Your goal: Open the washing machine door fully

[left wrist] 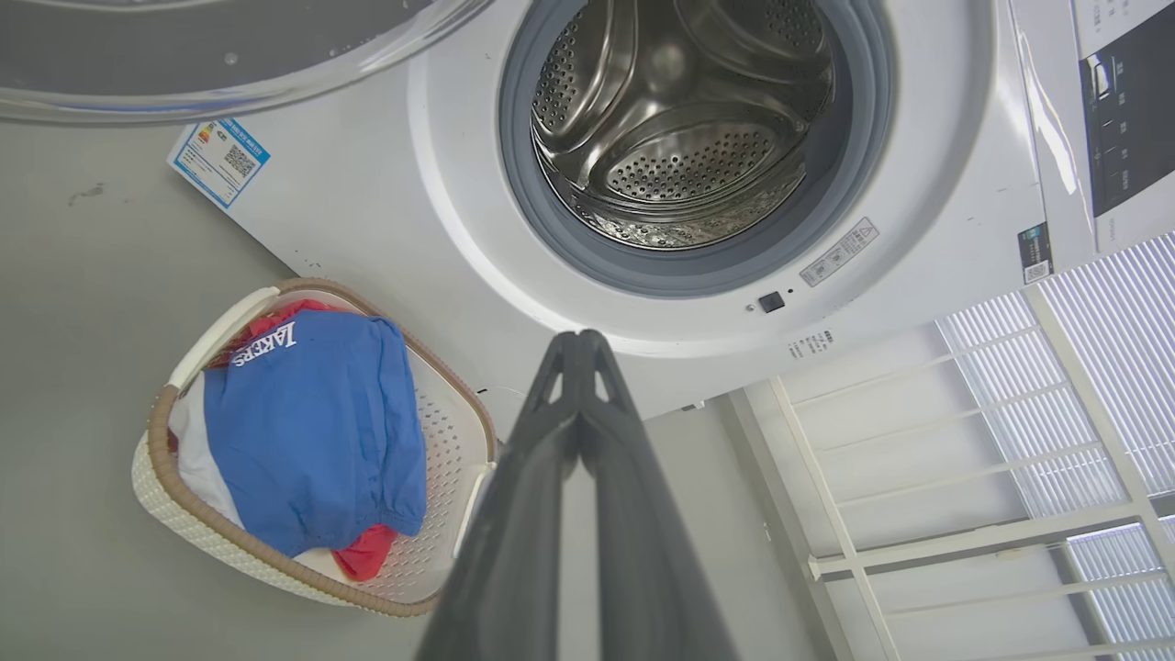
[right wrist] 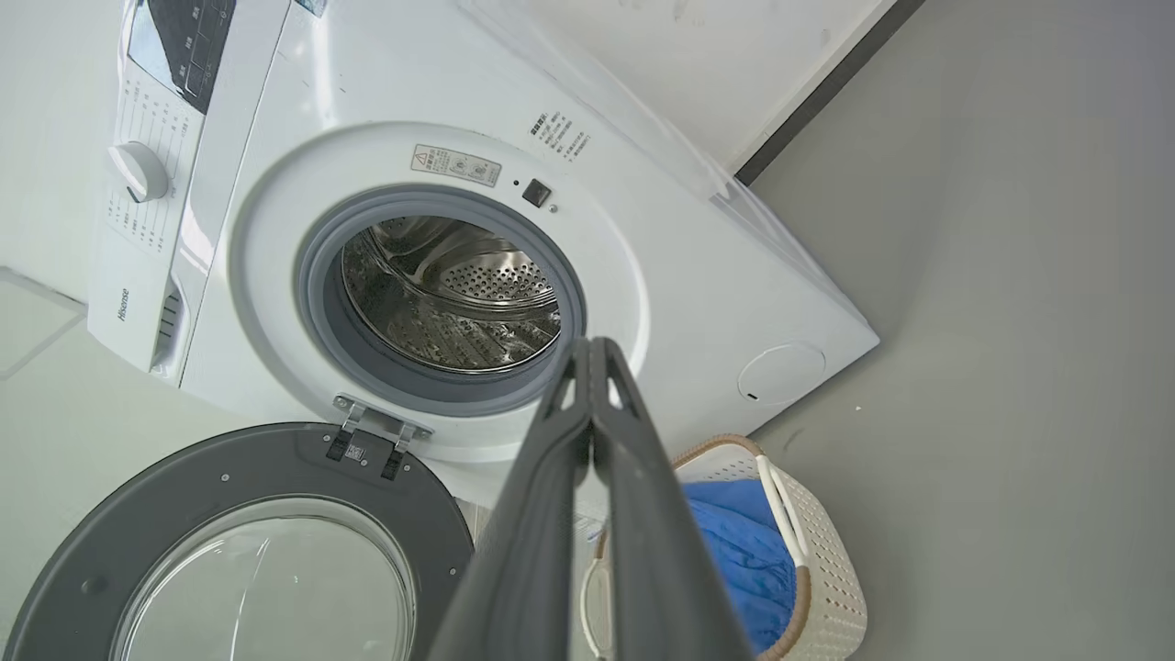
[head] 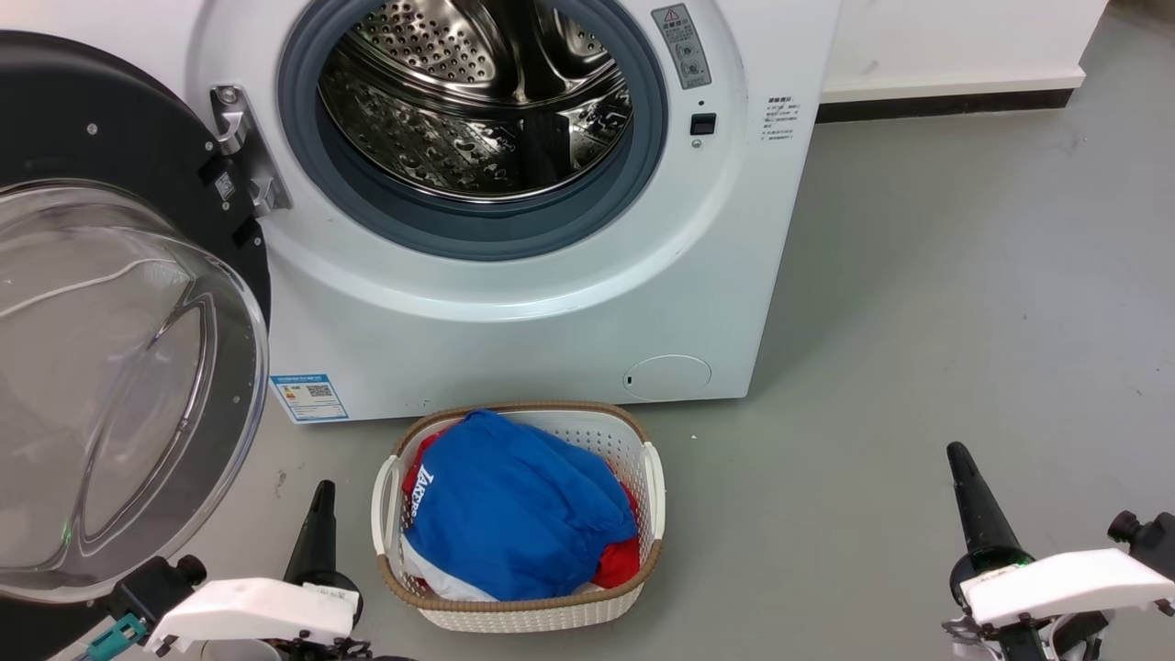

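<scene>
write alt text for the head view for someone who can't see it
The washing machine door stands swung wide open at the left, baring the steel drum of a white front-loader. On the grey floor before it sits a white basket holding a blue garment, with the left end effector and right end effector low at either side, both shut.

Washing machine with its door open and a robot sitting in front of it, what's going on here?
A two-armed robot faces the washing machine. Its door stands wide open on the robot's left, showing the steel drum. Neither arm touches it: the left gripper and right gripper hang low near the floor, both shut and holding nothing. A basket of clothes sits on the floor in front of the machine.
</scene>
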